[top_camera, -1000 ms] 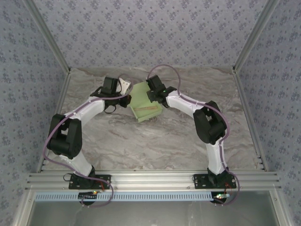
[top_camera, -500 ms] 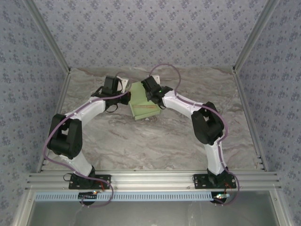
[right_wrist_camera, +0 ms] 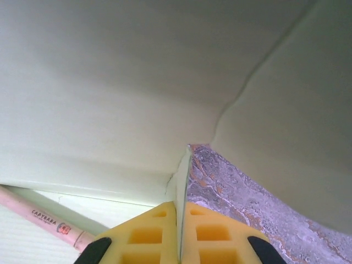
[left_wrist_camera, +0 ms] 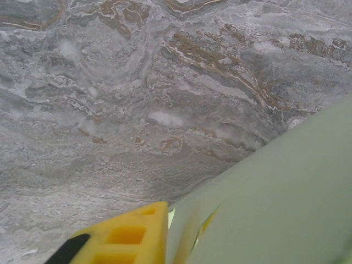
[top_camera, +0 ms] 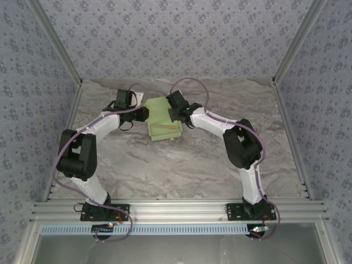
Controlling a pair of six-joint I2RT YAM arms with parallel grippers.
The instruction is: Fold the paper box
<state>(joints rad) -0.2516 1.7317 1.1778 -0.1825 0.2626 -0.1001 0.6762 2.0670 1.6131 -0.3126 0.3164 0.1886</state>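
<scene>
between the two pincers, top view: the box (top_camera: 164, 116) lies partly formed on the table (top_camera: 165, 170). the left pincer (top_camera: 144, 113) is at its left edge and the right pincer (top_camera: 172, 111) at its far right edge. a stick (top_camera: 168, 127) lies on the box, nearer than both pincers. patterned walls (top_camera: 165, 38) close three sides.

left wrist view: one finger (left_wrist_camera: 129, 237) sits just beside a raised side of the box. whether the left pincer is clenched cannot be told. marbled table lies beyond.

right wrist view: the right pincer is clenched on a thin flap (right_wrist_camera: 183, 165).

judged step: raising the sides. the next move calls for creasing without tearing the pinched flap.
</scene>
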